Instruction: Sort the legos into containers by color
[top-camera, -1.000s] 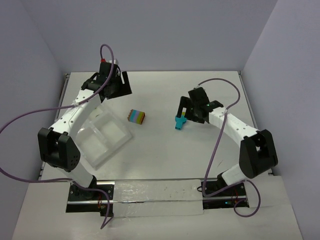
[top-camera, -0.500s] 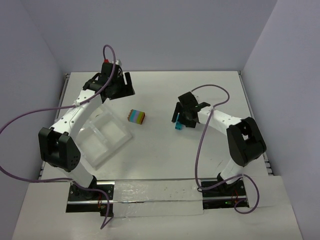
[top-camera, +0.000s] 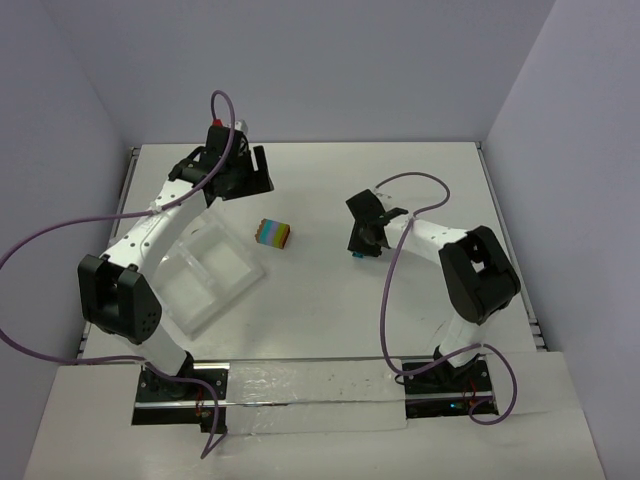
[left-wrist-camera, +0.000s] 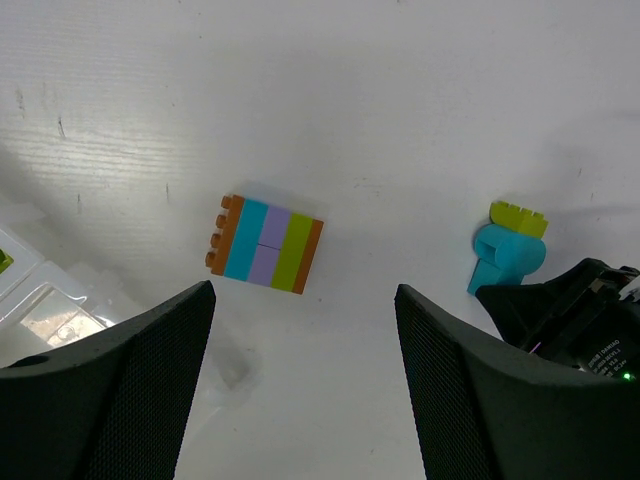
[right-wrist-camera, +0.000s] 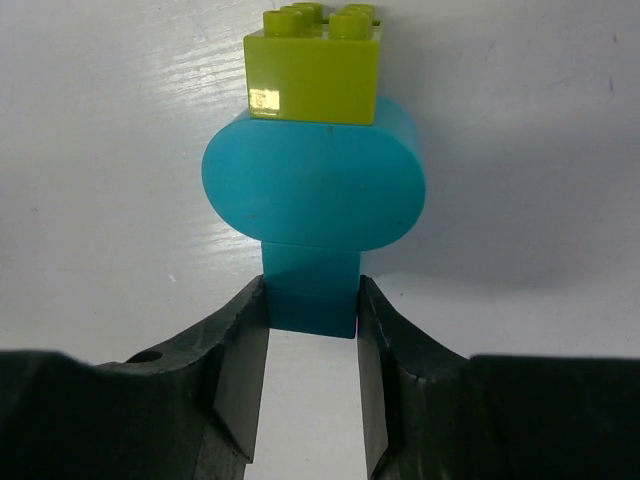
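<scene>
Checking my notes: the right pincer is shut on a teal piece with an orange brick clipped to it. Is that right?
Not quite. The brick is lime green, not orange, as the right wrist view shows. The right pincer is indeed shut on the teal piece.

Two arms, same build.
- left arm (top-camera: 150, 228) and right arm (top-camera: 425, 232): white link shells, black joint housings and black bases
- purple cable (top-camera: 386, 300) loops off each arm
- fingers (left-wrist-camera: 120, 390) of left claw (left-wrist-camera: 302, 293): black, fine mesh texture
</scene>
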